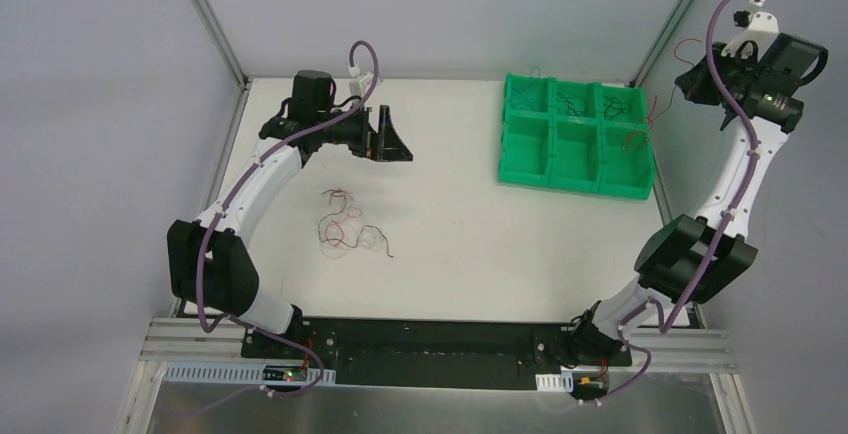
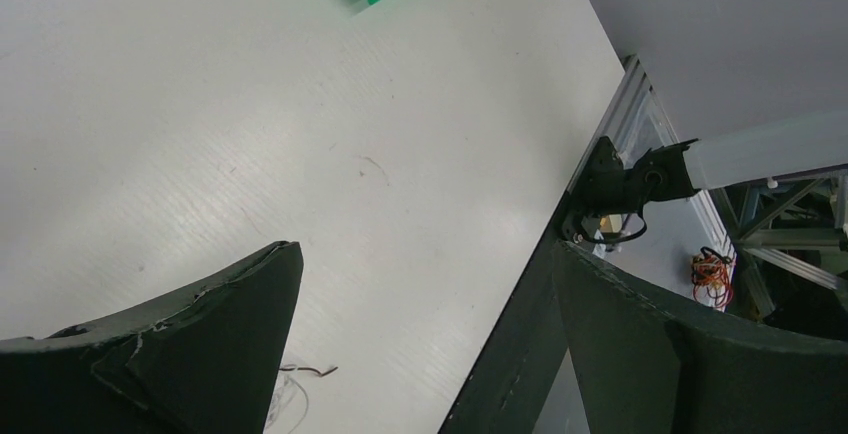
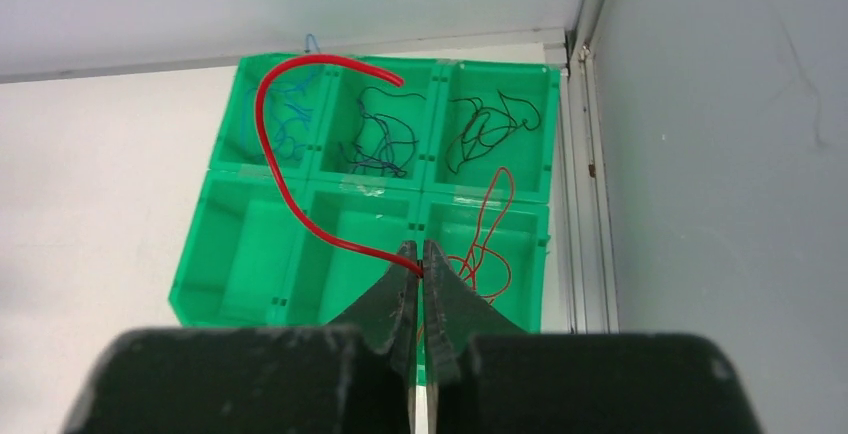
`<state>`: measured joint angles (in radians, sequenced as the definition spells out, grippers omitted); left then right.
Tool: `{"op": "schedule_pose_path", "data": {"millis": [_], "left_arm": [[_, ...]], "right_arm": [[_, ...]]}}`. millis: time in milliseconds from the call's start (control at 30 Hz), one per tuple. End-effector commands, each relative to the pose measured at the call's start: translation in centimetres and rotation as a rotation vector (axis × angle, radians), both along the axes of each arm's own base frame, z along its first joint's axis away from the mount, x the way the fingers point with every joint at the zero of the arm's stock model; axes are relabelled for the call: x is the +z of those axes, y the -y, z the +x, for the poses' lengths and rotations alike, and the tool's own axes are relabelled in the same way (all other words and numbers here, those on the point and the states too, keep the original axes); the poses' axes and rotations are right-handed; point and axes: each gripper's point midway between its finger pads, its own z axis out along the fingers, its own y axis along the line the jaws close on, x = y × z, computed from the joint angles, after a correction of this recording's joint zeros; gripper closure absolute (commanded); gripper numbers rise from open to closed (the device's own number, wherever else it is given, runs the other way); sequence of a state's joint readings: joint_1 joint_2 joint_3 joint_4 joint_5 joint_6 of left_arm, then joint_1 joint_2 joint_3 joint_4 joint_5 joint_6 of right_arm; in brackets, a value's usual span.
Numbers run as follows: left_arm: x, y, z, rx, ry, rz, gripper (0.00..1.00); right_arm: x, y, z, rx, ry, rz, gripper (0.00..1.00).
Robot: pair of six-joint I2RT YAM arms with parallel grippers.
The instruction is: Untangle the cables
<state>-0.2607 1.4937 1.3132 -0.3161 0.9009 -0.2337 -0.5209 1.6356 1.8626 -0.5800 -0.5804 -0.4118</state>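
Heads up on the drop: your right gripper (image 3: 421, 252) has its fingers pressed together partway along one thin red curly wire (image 3: 261, 114), up above the green plastic six-pocket bin (image 3: 190, 294). The free end arcs way out over the far-left and far-middle pockets, so if you let go here I'd guess it springs sideways and drapes over a divider or lands in with the wrong colour. With a wire that thin, it could also just slip out.

Bin contents:
- Far row has blue wires (image 3: 287, 119) on the left, dark ones (image 3: 383, 139) in the middle and black ones (image 3: 487, 124) on the right.
- Near row has just the held red wire hanging over the right pocket. The other two pockets look empty.

The remaining tangle of red and dark wires (image 1: 345, 224) sits on the white table (image 1: 450, 234), well away from the bin. Your left gripper (image 1: 392, 137) is spread wide, holding nothing, just beyond it.
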Motion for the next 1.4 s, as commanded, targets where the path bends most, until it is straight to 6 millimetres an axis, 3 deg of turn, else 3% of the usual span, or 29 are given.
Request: {"op": "schedule_pose_path", "data": {"millis": [0,300,633,733,967,1067,1300,1333,1367], "left_arm": [[0.7,-0.5,-0.3,-0.006,0.060,0.028,0.01],[-0.8,-1.6,-0.5,0.009,0.026,0.063,0.01],[-3.5,-4.1,-0.8,0.035,-0.064,0.123,0.01],[-3.7,-4.8,-0.9,0.049,-0.082,0.129,0.01],[-3.6,-5.5,-1.6,0.062,-0.087,0.146,0.01],[-3.7,-5.8,-1.9,0.068,-0.092,0.160,0.01],[-3.8,-5.9,-2.0,0.071,-0.094,0.165,0.01],[-3.8,-5.9,-1.9,0.072,-0.094,0.166,0.01],[-3.8,-5.9,-1.9,0.072,-0.093,0.166,0.01]], "right_arm": [[-0.5,2.7,1.7,-0.033,0.019,-0.042,1.00],[-10.1,3.3,2.7,-0.036,-0.170,0.049,1.00],[-22.6,-0.7,3.2,0.015,-0.443,0.018,1.00],[-25.4,-0.7,3.2,0.001,-0.493,-0.052,1.00],[-29.3,1.6,4.1,-0.055,-0.584,-0.160,1.00],[-29.8,2.2,4.2,-0.083,-0.610,-0.169,1.00],[-30.6,2.2,1.9,-0.030,-0.705,-0.151,1.00],[-30.2,2.0,1.9,-0.023,-0.703,-0.144,0.95],[-29.7,1.7,2.0,-0.013,-0.693,-0.129,0.80]]}}
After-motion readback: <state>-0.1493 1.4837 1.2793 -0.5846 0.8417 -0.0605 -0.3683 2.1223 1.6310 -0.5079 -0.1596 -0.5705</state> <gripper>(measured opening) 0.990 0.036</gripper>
